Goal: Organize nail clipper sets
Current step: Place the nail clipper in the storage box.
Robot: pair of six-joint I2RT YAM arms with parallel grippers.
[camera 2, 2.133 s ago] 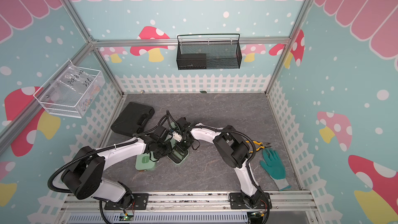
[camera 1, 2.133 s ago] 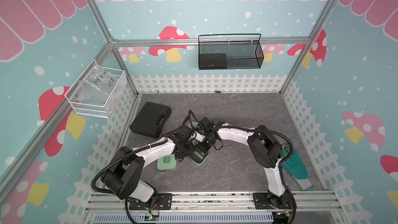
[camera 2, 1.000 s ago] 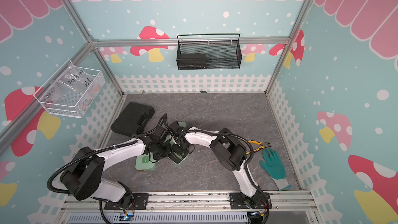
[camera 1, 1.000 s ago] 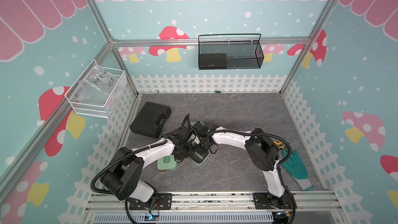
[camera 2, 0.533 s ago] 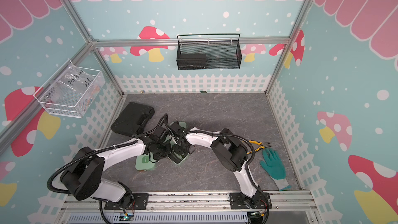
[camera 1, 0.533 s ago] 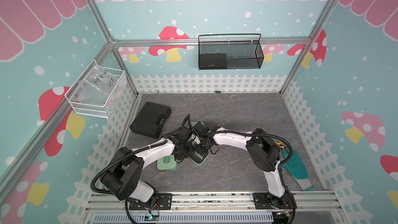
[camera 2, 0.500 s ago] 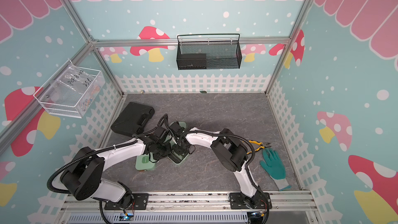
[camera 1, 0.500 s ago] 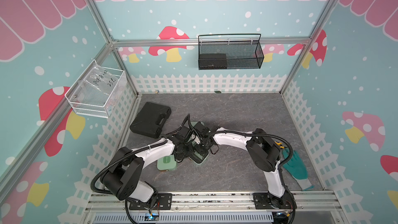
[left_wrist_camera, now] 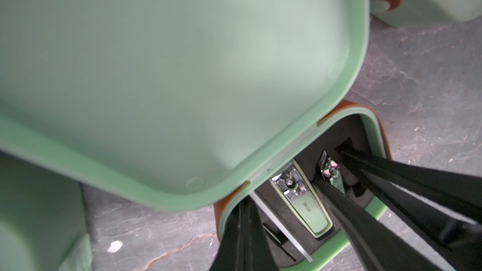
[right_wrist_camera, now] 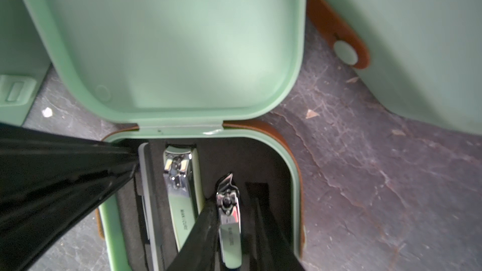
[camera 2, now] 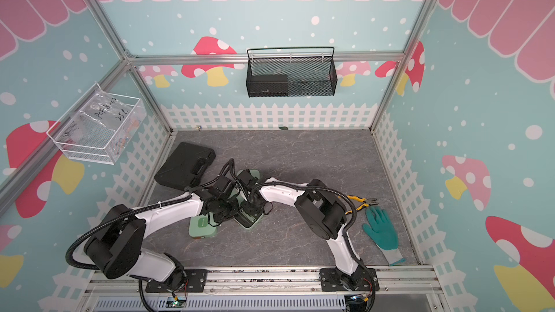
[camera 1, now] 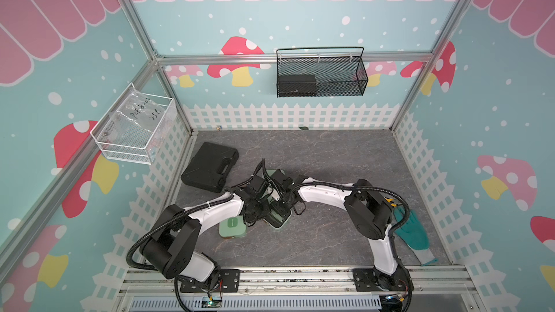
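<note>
A mint green nail clipper set (camera 1: 278, 221) lies open mid-table, its lid (right_wrist_camera: 169, 43) standing up. Its black insert holds a large clipper (right_wrist_camera: 180, 186), a small clipper (right_wrist_camera: 229, 220) and a flat file (right_wrist_camera: 148, 191). My right gripper (right_wrist_camera: 232, 204) is open inside the case, one finger on each side of the small clipper. My left gripper (left_wrist_camera: 242, 212) is shut, its tips resting at the inner rim of the case's base beside the file. A closed green set (camera 1: 232, 226) lies at the left. Another green set (camera 1: 277, 173) lies behind the arms.
A large black case with a handle (camera 1: 210, 166) sits at the back left. A green glove (camera 1: 413, 232) and yellow-handled pliers (camera 2: 357, 201) lie at the right. A black wire basket (camera 1: 319, 76) and a white mesh bin (camera 1: 135, 133) hang on the walls.
The right gripper has stayed over the open case and its jaws have spread apart around the small clipper. The left arm has stayed in place, shut.
</note>
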